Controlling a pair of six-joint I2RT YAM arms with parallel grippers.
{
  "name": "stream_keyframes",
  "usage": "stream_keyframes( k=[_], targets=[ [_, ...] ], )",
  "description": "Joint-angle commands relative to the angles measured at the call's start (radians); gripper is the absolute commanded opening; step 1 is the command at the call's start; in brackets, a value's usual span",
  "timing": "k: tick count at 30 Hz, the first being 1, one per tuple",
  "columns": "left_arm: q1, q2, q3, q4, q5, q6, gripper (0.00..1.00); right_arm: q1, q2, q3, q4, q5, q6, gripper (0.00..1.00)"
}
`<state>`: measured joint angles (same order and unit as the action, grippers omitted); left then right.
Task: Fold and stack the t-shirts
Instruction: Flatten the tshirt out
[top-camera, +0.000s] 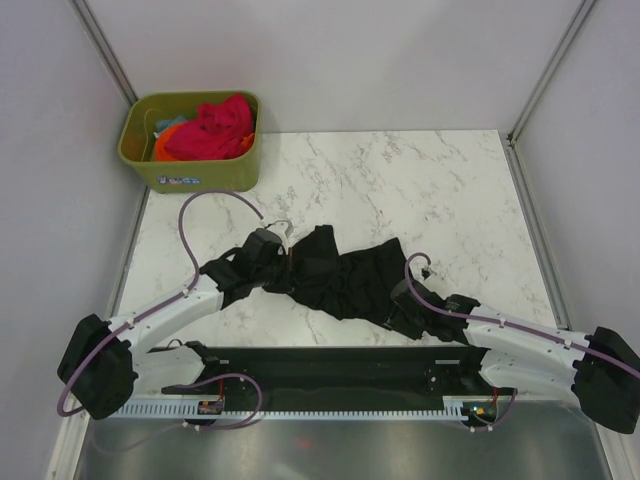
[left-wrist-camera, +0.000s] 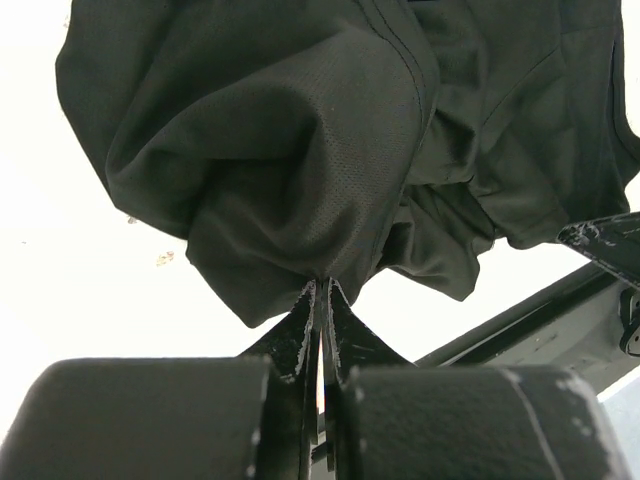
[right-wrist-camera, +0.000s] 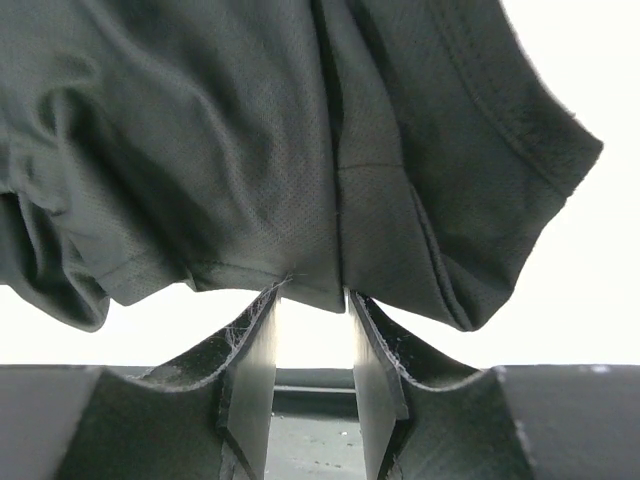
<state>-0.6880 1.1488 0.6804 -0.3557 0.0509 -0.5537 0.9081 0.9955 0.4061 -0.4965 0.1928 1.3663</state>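
Observation:
The black t-shirt lies crumpled on the marble table between the two arms. My left gripper is at its left end; in the left wrist view the gripper is shut on a bunch of the black cloth. My right gripper is at the shirt's near right edge. In the right wrist view that gripper has its jaws apart, with the hem of the shirt hanging at the tips between them. A pink-red shirt, an orange one and a teal one fill the bin.
The olive-green bin stands at the table's far left corner. The marble table has grey walls at the sides and back. A black rail runs along the near edge between the arm bases.

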Motion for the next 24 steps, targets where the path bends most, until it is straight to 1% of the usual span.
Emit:
stream_keyframes(
  k=[1, 3, 8, 13, 19, 22, 24],
  targets=[
    [-0.004, -0.037, -0.001, -0.006, -0.031, -0.029, 0.02, 0.006, -0.023, 0.028, -0.042, 0.074, 0.028, 0.42],
    [-0.004, -0.053, -0.007, -0.005, -0.034, -0.035, 0.02, 0.006, -0.017, 0.048, -0.077, 0.08, 0.027, 0.43],
    [-0.004, -0.07, -0.028, -0.006, -0.037, -0.052, 0.02, 0.006, -0.003, 0.028, -0.077, 0.077, 0.053, 0.43],
    [-0.004, -0.07, -0.035, -0.006, -0.028, -0.058, 0.02, 0.008, -0.046, -0.027, 0.007, 0.073, 0.123, 0.42],
    [-0.004, -0.069, -0.027, -0.003, -0.025, -0.063, 0.02, 0.008, -0.008, -0.03, 0.022, 0.066, 0.117, 0.4],
    [-0.004, -0.07, -0.021, 0.001, -0.011, -0.069, 0.02, 0.012, 0.012, -0.033, 0.045, 0.057, 0.116, 0.36],
    [-0.004, -0.073, -0.019, 0.01, 0.007, -0.068, 0.02, 0.014, 0.023, -0.038, 0.087, 0.042, 0.117, 0.2]
  ],
)
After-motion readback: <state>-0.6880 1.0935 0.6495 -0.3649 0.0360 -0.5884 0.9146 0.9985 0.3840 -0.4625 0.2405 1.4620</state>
